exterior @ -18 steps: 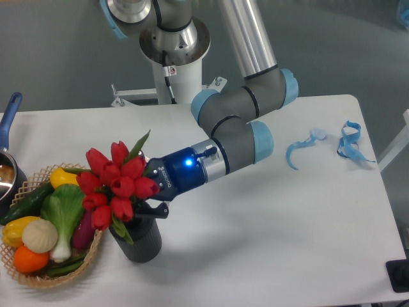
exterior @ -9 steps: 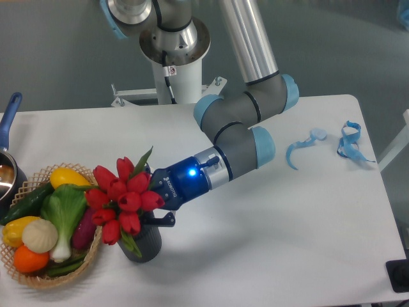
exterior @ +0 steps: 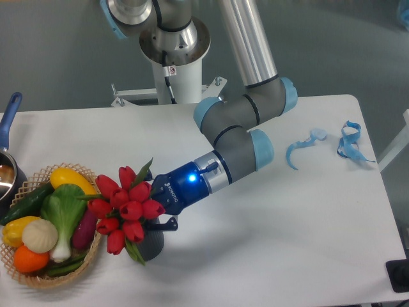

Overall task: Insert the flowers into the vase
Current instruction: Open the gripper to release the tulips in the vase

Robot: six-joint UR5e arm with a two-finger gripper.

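The flowers (exterior: 124,206), a tight bunch of red tulips with green leaves, lean leftward over the vase (exterior: 152,245). Only part of the vase's dark grey side shows beneath the blooms; its mouth is hidden. My gripper (exterior: 153,206) reaches in from the right, with its blue-lit body just behind the bunch. Its fingers are closed on the stems right above the vase, though the blooms cover most of the grip. Whether the stem ends are inside the mouth is hidden.
A wicker basket (exterior: 38,279) of vegetables stands touching-close to the left of the vase. A pot with a blue handle (exterior: 7,128) sits at the far left edge. Blue ribbon scraps (exterior: 348,142) lie at the back right. The robot base (exterior: 174,70) stands behind.
My gripper has moved down and slightly right with the flowers, lowering the bunch onto the vase so the blooms now cover more of it.
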